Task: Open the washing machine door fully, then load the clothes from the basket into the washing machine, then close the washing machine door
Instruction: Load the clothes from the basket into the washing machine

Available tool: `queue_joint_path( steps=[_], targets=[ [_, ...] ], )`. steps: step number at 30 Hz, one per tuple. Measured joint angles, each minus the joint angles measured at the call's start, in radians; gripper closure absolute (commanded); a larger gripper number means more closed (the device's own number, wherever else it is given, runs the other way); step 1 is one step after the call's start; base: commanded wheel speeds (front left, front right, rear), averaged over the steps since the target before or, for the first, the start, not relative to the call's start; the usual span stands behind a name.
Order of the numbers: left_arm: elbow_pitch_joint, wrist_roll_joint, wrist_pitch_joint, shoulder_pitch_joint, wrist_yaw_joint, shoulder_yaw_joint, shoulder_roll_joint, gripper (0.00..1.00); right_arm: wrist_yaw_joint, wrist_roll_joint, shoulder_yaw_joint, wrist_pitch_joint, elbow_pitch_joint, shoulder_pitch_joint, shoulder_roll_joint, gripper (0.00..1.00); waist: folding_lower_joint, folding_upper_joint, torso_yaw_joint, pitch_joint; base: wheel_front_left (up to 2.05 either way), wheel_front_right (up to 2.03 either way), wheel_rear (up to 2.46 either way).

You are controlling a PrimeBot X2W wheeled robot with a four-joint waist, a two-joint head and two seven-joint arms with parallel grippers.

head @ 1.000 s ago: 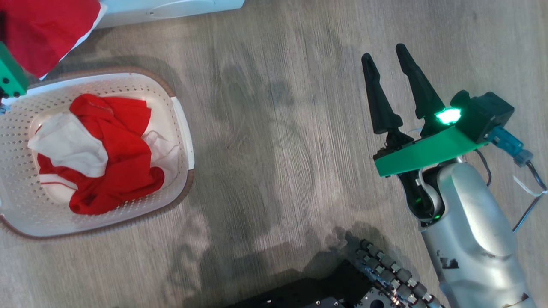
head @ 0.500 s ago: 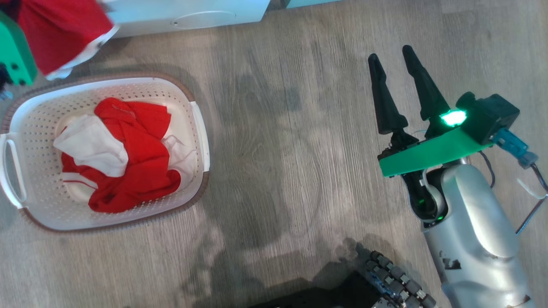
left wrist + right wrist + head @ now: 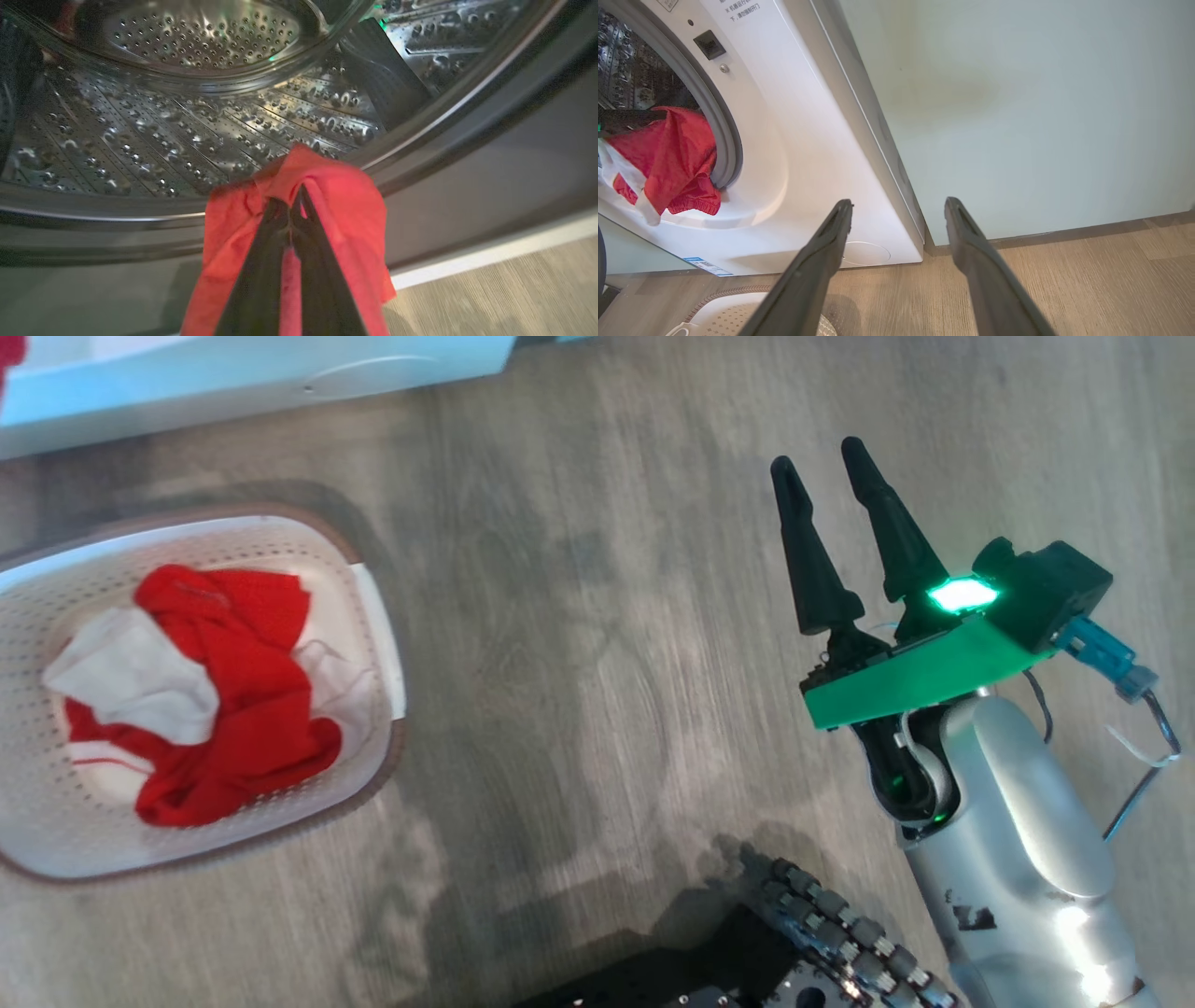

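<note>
Head view: my right gripper (image 3: 815, 457) stands open; the basket (image 3: 280, 537) with clothes (image 3: 243, 709) lies at its 9 o'clock, well apart.

Left wrist view: my left gripper (image 3: 295, 198) is closed on a red garment (image 3: 341, 196); the drum (image 3: 187, 140) of the washing machine (image 3: 490, 186) opens at 12 o'clock, near.

Right wrist view: the garment hangs at the drum mouth, at 10 o'clock.

A red garment (image 3: 341, 200), pinched in the closed left end effector (image 3: 293, 198), hangs at the mouth of the white washing machine (image 3: 803, 154), before its steel drum (image 3: 187, 116). Red and white clothes (image 3: 233, 709) lie crumpled in the cream perforated basket (image 3: 378, 616).
</note>
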Motion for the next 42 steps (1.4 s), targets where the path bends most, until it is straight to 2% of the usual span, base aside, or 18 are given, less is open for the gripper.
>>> queue_joint_path(
  steps=[7,14,28,31,35,42],
  targets=[
    [0.126,0.037,-0.052,-0.126,0.052,0.056,0.022,1.00,0.000,0.049,0.029,0.000,-0.019,-0.004,0.000,0.00,0.0001,0.0000,-0.071,0.047,0.00,0.00,0.00],
    [0.227,0.043,-0.152,-0.237,0.074,0.105,0.033,1.00,0.000,0.088,0.065,0.000,-0.044,-0.026,0.001,0.00,0.0001,0.0000,-0.133,0.107,0.00,0.00,0.00],
    [0.353,0.094,-0.520,-0.472,0.080,0.164,0.046,1.00,0.000,0.132,0.117,0.000,-0.085,-0.033,0.002,0.00,0.0000,0.0000,-0.227,0.205,0.00,0.00,0.00],
    [0.397,0.104,-0.571,-0.502,0.073,0.161,0.040,1.00,0.000,0.132,0.115,0.000,-0.094,-0.036,0.002,0.00,0.0000,0.0000,-0.226,0.216,0.00,0.00,0.00],
    [0.465,0.119,-0.580,-0.502,0.040,0.137,0.039,1.00,0.000,0.132,0.115,0.000,-0.102,-0.036,0.002,0.00,0.0000,0.0000,-0.218,0.224,0.00,0.00,0.00],
    [0.537,0.131,-0.470,-0.496,-0.022,0.071,0.038,1.00,0.000,0.132,0.118,0.000,-0.105,-0.038,0.002,0.00,0.0000,0.0000,-0.205,0.231,0.00,0.00,0.00]
  ],
)
